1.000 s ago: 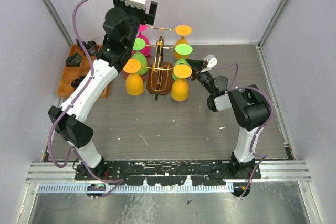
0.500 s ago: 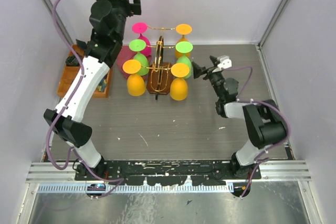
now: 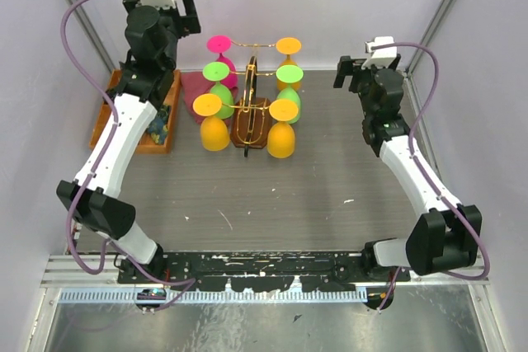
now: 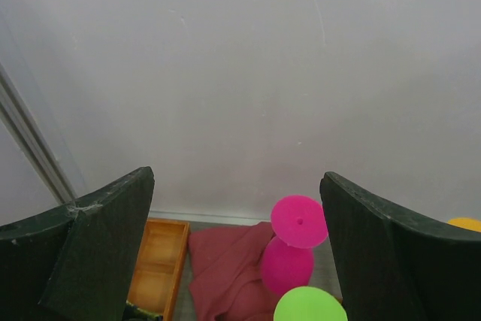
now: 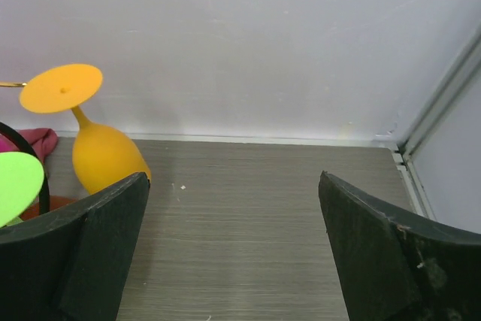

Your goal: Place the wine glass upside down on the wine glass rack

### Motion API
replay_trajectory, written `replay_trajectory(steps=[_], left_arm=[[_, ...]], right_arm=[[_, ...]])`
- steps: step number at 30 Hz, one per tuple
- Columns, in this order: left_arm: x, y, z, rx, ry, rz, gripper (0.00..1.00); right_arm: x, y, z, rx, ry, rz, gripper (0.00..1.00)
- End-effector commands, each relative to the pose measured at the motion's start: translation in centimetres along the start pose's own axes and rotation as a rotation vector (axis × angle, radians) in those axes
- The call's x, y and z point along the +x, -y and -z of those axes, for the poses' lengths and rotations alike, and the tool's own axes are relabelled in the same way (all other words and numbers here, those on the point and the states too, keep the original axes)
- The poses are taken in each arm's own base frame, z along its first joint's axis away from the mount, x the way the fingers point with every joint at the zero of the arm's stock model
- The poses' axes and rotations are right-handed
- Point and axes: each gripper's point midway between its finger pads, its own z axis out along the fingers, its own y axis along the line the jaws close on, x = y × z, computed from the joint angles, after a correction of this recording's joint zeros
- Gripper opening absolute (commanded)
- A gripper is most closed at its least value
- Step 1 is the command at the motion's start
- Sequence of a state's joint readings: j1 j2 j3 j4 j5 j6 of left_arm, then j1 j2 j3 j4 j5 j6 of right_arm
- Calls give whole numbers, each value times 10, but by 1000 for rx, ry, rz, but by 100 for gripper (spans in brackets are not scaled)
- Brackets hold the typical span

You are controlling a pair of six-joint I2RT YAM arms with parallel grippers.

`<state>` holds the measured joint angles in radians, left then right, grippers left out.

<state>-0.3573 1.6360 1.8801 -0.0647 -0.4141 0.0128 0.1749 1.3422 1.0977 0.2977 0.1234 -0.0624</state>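
Shiny gold wire wine glass rack (image 3: 251,106); matt woodgrain table (image 3: 289,195).

L tool (image 3: 159,7) high at rear, jaws wide, R tool (image 3: 371,72) same, both arms extended fwd

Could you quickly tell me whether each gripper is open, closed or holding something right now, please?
Left gripper: open, holding nothing.
Right gripper: open, holding nothing.

My left arm (image 3: 124,133) and right arm (image 3: 412,175) match: white shells between black joints, above the black base plate (image 3: 264,263). A purple cable (image 3: 63,30) loops along each. The left gripper (image 4: 237,178) has dark, scuffed, wedge-like fingers (image 4: 98,246).
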Motion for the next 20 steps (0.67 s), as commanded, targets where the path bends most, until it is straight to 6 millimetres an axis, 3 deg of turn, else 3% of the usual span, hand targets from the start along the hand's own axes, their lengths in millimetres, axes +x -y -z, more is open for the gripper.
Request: replay_trajectory(steps=[1, 6, 10, 20], left_arm=[[-14, -10, 16, -17, 38, 34, 98], [-6, -14, 26, -21, 23, 36, 98], [-6, -19, 35, -26, 24, 39, 98], [-3, -30, 50, -45, 29, 41, 98]], right_arm=[[-50, 15, 17, 53, 51, -60, 100], [-88, 21, 15, 80, 16, -45, 100], [-116, 25, 27, 89, 80, -43, 100], [-147, 22, 50, 46, 179, -21, 100]])
